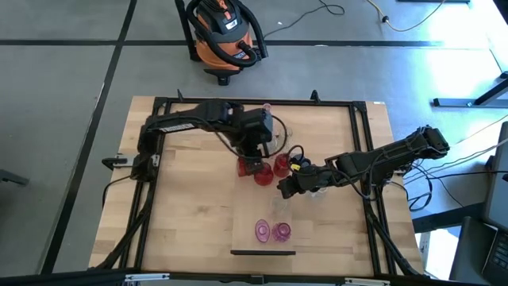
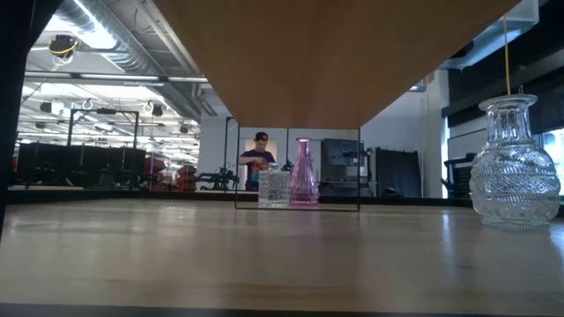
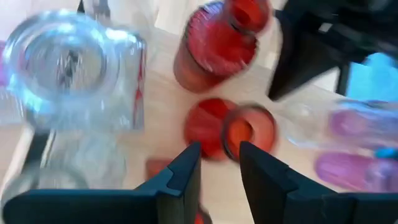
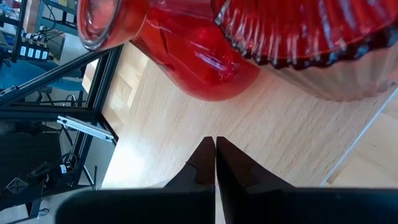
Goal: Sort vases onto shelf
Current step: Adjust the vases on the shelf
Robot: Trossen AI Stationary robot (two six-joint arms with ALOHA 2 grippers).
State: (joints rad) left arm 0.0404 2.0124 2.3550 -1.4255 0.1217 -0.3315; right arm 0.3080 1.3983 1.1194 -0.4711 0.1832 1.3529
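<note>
Three deep red vases (image 1: 262, 169) stand close together at mid-table. My left gripper (image 3: 219, 160) hovers over them, open with a narrow gap, and a red vase's mouth (image 3: 249, 129) lies just beyond its fingertips. That view is blurred. My right gripper (image 4: 215, 148) is shut, well above the table on the right of the red vases (image 4: 205, 56), touching nothing. Two pink vases (image 1: 271, 231) stand on the pale shelf plank (image 1: 246, 238) near the table's near edge. Clear vases (image 3: 68, 62) stand beside the red ones.
A clear cut-glass vase (image 2: 515, 167) stands at the right of the low view. A pink bottle vase (image 2: 304, 174) and a small clear one (image 2: 274, 187) stand farther back, with a person in the room behind. An orange shop vacuum (image 1: 224, 36) sits beyond the table's far edge.
</note>
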